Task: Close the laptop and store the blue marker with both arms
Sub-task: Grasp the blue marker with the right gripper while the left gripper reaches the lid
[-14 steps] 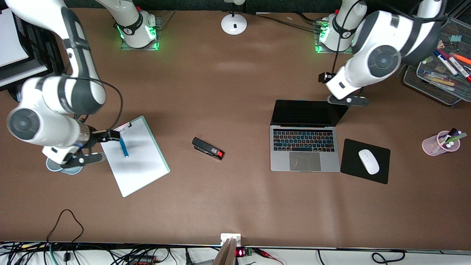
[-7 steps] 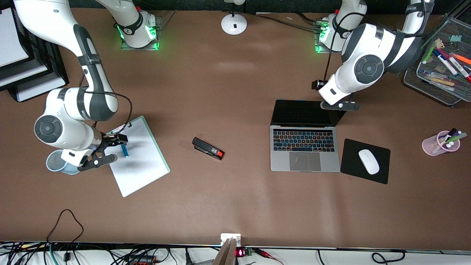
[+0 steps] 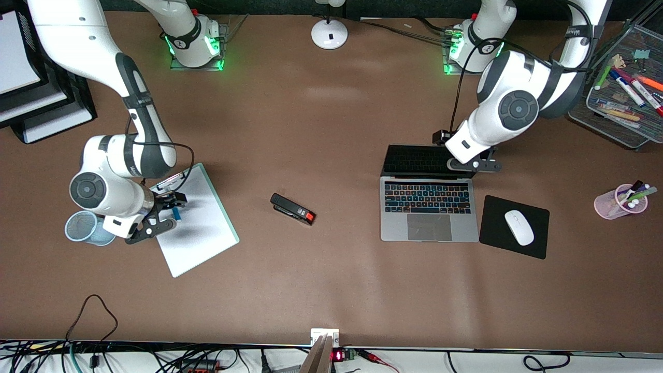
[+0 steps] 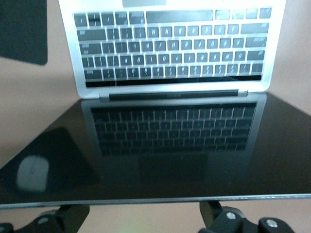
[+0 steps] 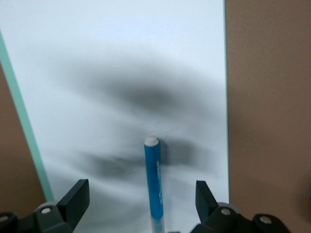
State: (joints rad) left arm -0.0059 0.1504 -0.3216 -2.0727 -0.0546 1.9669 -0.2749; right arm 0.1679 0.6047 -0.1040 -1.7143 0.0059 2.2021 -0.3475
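Right arm comes down from its base at the table's top edge, elbow bent, wrist pointing down over the white notepad (image 3: 197,223) near the right arm's end of the table. Right gripper (image 3: 164,212) is low over the pad, fingers (image 5: 75,198) spread wide, straddling the blue marker (image 5: 155,187), not touching it, holding nothing. Marker lies flat on the pad, white tip away from the gripper; in the front view only its end shows at (image 3: 176,213). Clear cup (image 3: 82,227) sits on the table just beside the gripper.

Left arm folds down from its base, forearm angled toward the laptop (image 3: 428,207). Left gripper (image 3: 474,165) is at the lid's top edge by the corner toward the left arm's end; its fingers are wide apart. Lid (image 4: 160,150) is open, leaning back away from the keyboard (image 4: 170,48), keys mirrored in the dark screen. Laptop sits toward the left arm's end of the table, black mouse pad (image 3: 497,235) with white mouse (image 3: 519,227) beside it. Black stapler (image 3: 292,209) lies mid-table.
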